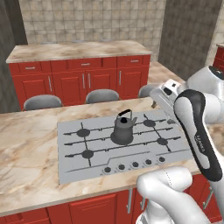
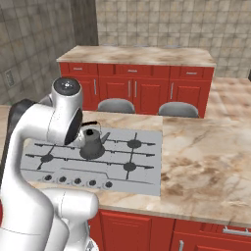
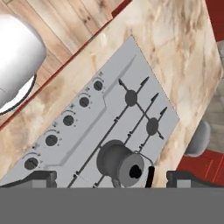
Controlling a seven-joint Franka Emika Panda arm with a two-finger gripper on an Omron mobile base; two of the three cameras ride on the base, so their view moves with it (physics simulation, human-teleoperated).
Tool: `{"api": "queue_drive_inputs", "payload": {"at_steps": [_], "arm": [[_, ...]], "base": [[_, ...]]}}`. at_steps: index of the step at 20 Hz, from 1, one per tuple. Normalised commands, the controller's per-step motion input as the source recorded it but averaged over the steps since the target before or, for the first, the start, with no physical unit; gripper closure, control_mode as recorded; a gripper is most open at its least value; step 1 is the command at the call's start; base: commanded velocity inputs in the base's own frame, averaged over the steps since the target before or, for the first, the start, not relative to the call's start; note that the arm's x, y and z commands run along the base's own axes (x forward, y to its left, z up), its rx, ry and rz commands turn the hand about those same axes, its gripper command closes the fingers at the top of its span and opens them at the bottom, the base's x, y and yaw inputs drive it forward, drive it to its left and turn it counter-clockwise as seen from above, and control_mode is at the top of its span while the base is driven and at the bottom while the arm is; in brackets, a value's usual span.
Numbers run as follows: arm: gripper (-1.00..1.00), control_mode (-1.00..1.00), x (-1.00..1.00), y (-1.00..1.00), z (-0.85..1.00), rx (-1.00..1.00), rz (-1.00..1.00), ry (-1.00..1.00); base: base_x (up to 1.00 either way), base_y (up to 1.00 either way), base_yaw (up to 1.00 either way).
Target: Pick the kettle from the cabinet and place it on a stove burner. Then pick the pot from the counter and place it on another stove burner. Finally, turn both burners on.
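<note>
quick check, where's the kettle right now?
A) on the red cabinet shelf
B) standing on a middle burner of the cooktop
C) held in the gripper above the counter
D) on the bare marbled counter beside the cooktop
B: the kettle stands upright on a middle burner of the grey cooktop, spout toward the right in the left base view, and the gripper is open above it with nothing between its tips.

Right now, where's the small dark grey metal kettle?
The small dark grey metal kettle sits upright on the centre burner of the flat light grey steel cooktop, behind the knob row.
</note>
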Motion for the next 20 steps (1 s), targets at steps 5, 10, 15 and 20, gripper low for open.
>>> {"api": "queue_drive_inputs", "payload": {"at_steps": [5,10,15,20], "arm": [[-1.0,-1.0,-0.59,0.0,-0.02,-0.16,0.07,-0.06],[-1.0,-1.0,-0.19,0.01,-0.09,-0.01,0.01,0.03],[-1.0,-1.0,-0.23,0.0,0.0,-0.01,-0.01,-0.11],[-1.0,1.0,-0.15,0.0,0.0,-0.01,-0.02,-0.06]], "base": [[0.0,0.0,0.0],[0.0,0.0,0.0],[0.0,0.0,0.0],[-0.69,0.0,-0.1]]}}
